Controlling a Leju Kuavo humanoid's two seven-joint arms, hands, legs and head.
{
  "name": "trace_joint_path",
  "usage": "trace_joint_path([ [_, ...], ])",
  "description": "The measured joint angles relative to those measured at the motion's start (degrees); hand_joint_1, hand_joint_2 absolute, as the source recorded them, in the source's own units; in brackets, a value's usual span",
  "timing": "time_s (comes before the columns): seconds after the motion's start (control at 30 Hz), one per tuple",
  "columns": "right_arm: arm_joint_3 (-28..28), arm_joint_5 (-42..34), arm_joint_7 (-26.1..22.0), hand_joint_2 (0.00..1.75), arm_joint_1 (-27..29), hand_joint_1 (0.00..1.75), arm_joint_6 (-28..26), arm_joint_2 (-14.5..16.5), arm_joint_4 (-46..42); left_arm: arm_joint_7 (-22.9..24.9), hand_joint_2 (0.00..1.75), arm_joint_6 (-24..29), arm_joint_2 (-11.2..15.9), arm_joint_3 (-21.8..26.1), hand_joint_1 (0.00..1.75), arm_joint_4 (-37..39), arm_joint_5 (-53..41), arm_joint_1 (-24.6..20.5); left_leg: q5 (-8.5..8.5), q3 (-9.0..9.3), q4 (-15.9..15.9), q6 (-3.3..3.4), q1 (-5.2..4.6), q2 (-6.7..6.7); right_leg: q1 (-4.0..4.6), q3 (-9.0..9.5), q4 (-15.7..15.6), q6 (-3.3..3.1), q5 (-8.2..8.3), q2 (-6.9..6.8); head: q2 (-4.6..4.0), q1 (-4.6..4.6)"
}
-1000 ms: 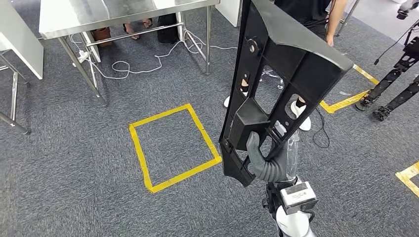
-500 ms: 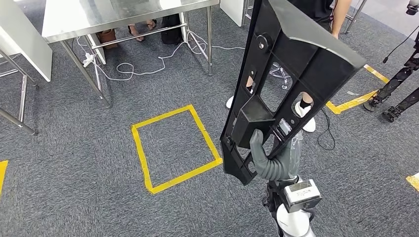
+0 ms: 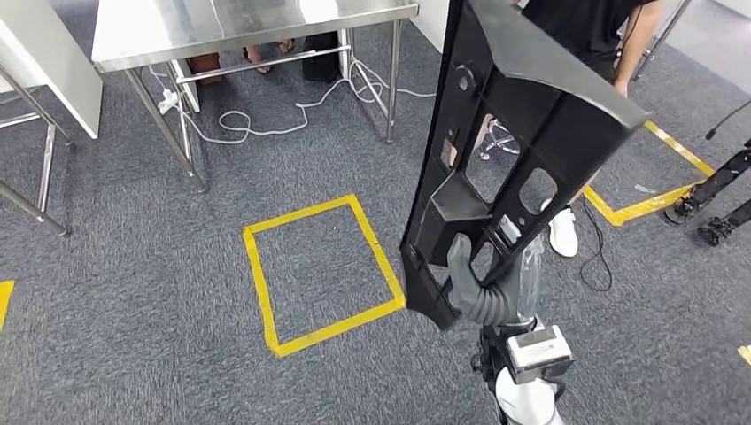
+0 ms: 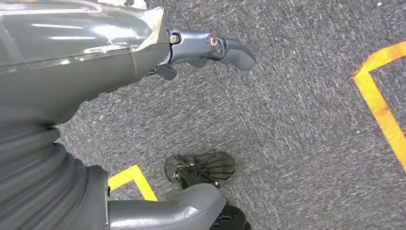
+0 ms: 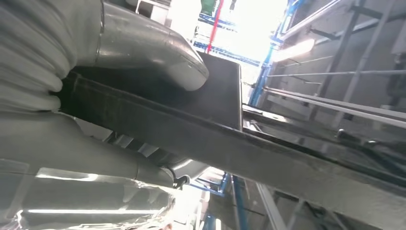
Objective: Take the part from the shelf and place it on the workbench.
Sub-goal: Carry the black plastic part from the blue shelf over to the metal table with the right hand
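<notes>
Plainly, we are carrying the part (image 3: 514,133) upright in our right robot hand (image 3: 478,288), which grasps it at its lower end: the thumb crosses one of the ribs just below the boxy block, and in the right wrist view the thumb (image 5: 158,48) presses on one face while the other fingers (image 5: 95,158) wrap the opposite side. The part stands on the right of the scene, rising from near us up and away, well above the carpet floor (image 3: 133,310). It is off the shelf and not yet on the surface (image 3: 221,27), the steel-topped one at the far left.

We judge the part to be a long, stiff moulded panel, probably plastic, with cut-out windows and raised ribs. It looks light for its length, yet held by one end it is top-heavy, so it may swing or twist in the grip as we walk. Its matte face should not be very slippery. The ribs and window edges near the block give the firmest hold; a second hold higher up would steady it.

Our left robot hand (image 4: 143,86) hangs over the carpet with nothing in it, its fingers apart. A yellow taped square (image 3: 323,270) lies on the floor between us and the surface, and a person (image 3: 584,27) stands at the far right behind the part.
</notes>
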Motion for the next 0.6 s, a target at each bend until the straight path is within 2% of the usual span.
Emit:
trace_joint_path([
  [0.03, 0.0, 0.0, 0.0, 1.75, 0.1, 1.75, 0.0, 0.0, 0.0, 0.1, 1.75, 0.0, 0.0, 0.0, 0.0, 0.0, 0.0, 0.1, -0.45, 0.48, 0.0, -0.08, 0.01, -0.17, -0.03, -0.83, -0.3, 0.39, 0.49, 0.0, 0.0, 0.03],
  [0.07, 0.0, 0.0, 0.0, 1.75, 0.1, 1.75, -0.1, 0.0, 0.0, 0.1, 1.75, 0.0, -0.1, 0.1, 0.0, 0.0, 0.0, 0.1, -0.94, 1.09, 0.0, -0.23, 0.02, -0.32, -0.08, -0.54, -2.7, 0.93, 2.01, 0.0, 0.0, 0.07],
  [0.1, 0.0, 0.0, 0.0, 1.75, 0.1, 1.75, -0.1, 0.0, 0.0, 0.2, 1.75, 0.1, -0.1, 0.1, 0.0, 0.0, -0.1, 0.2, -1.51, 1.79, 0.0, -0.42, 0.05, -0.45, -0.15, 0.52, -6.6, 1.52, 4.48, -0.02, 0.0, 0.09],
  [0.13, 0.0, 0.0, 0.0, 1.75, 0.2, 1.75, -0.1, 0.0, 0.1, 0.2, 1.75, 0.1, -0.2, 0.1, 0.0, 0.0, -0.1, 0.2, -2.1, 2.49, 0.1, -0.7, 0.03, -0.55, -0.17, 1.51, -9.9, 1.79, 6.66, -0.08, 0.0, 0.08],
  [0.17, 0.0, 0.0, 0.0, 1.75, 0.1, 1.75, -0.1, 0.0, 0.1, 0.3, 1.75, 0.1, -0.2, 0.2, 0.0, 0.0, -0.1, 0.2, -2.66, 2.97, 0.1, -1.03, -0.01, -0.61, -0.13, 2.26, -12.5, 1.53, 7.79, -0.26, 0.0, 0.08],
  [0.2, 0.0, 0.1, 0.0, 1.75, 0.1, 1.75, -0.1, 0.0, 0.1, 0.4, 1.75, 0.2, -0.2, 0.2, 0.0, 0.0, -0.1, 0.2, -3.19, 3.2, 0.2, -1.41, -0.08, -0.59, -0.04, 2.79, -13.8, 0.94, 8.56, -0.43, 0.0, 0.1],
  [0.27, -0.1, 0.1, 0.0, 1.75, 0.2, 1.75, -0.3, 0.0, 0.2, 0.5, 1.75, 0.2, -0.2, 0.3, 0.0, 0.0, -0.1, 0.1, -3.79, 3.5, 0.5, -2.02, -0.18, -0.45, 0.08, 3.07, -13.9, -0.78, 8.11, -0.59, 0.0, -0.22],
  [0.33, -0.1, 0.2, 0.0, 1.75, 0.2, 1.75, -0.5, 0.1, 0.1, 0.5, 1.75, 0.2, -0.2, 0.3, 0.0, 0.0, -0.1, 0.0, -3.9, 3.12, 1.9, -2.47, -0.05, -0.2, -0.24, 4.01, -14.1, -1.85, 8.12, -0.38, 0.0, -0.56],
  [0.37, -0.1, 0.3, -0.1, 1.75, 0.2, 1.75, -0.6, 0.1, 0.1, 0.5, 1.75, 0.2, -0.3, 0.4, 0.0, 0.0, -0.1, 0.0, -3.96, 2.03, 3.9, -2.74, 0.09, -0.05, -0.35, 4.63, -14.2, -2.4, 7.82, -0.34, 0.0, -0.64],
  [0.4, -0.1, 0.3, -0.1, 1.75, 0.1, 1.75, -0.6, 0.2, 0.1, 0.4, 1.75, 0.2, -0.3, 0.4, 0.0, 0.0, -0.1, -0.1, -4.29, 0.08, 6.9, -3.04, 0.27, 0.09, -0.47, 5.21, -14.3, -2.75, 7.5, -0.3, 0.0, -0.67],
  [0.47, -0.1, 0.4, -0.1, 1.75, 0.1, 1.75, -0.6, 0.3, 0.1, 0.4, 1.75, 0.2, -0.3, 0.4, 0.0, 0.0, 0.0, 0.0, -6.29, -4.83, 13.6, -3.65, 0.57, 0.25, -0.35, 6.07, -14.4, -3.22, 6.65, -0.24, 0.0, -0.77],
  [0.5, -0.1, 0.4, -0.1, 1.75, 0.2, 1.75, -0.6, 0.4, 0.1, 0.3, 1.75, 0.2, -0.3, 0.4, 0.0, 0.0, 0.0, 0.1, -7.49, -7.07, 15.8, -3.87, 0.68, 0.29, -0.3, 6.57, -14.4, -3.23, 6.16, -0.15, 0.0, -0.77],
  [0.53, -0.1, 0.3, -0.1, 1.75, 0.2, 1.75, -0.6, 0.4, 0.1, 0.2, 1.75, 0.2, -0.3, 0.5, 0.0, 0.0, 0.1, 0.2, -8.01, -8.57, 16.3, -3.96, 0.73, 0.34, -0.27, 7.17, -14.4, -3.19, 5.63, -0.06, 0.0, -0.77],
  [0.57, -0.1, 0.3, -0.2, 1.75, 0.3, 1.75, -0.6, 0.4, 0.2, 0.1, 1.75, 0.2, -0.4, 0.5, 0.0, 0.0, 0.1, 0.2, -7.38, -9.21, 15.2, -3.9, 0.75, 0.39, -0.23, 7.89, -14.4, -3.12, 5.06, 0.01, 0.0, -0.78],
  [0.6, -0.1, 0.2, -0.2, 1.75, 0.3, 1.75, -0.6, 0.4, 0.2, 0.0, 1.75, 0.2, -0.4, 0.6, 0.0, 0.0, 0.1, 0.3, -5.36, -9.03, 12.5, -3.64, 0.72, 0.44, -0.18, 8.71, -14.4, -3.02, 4.45, 0.05, 0.0, -0.78],
])
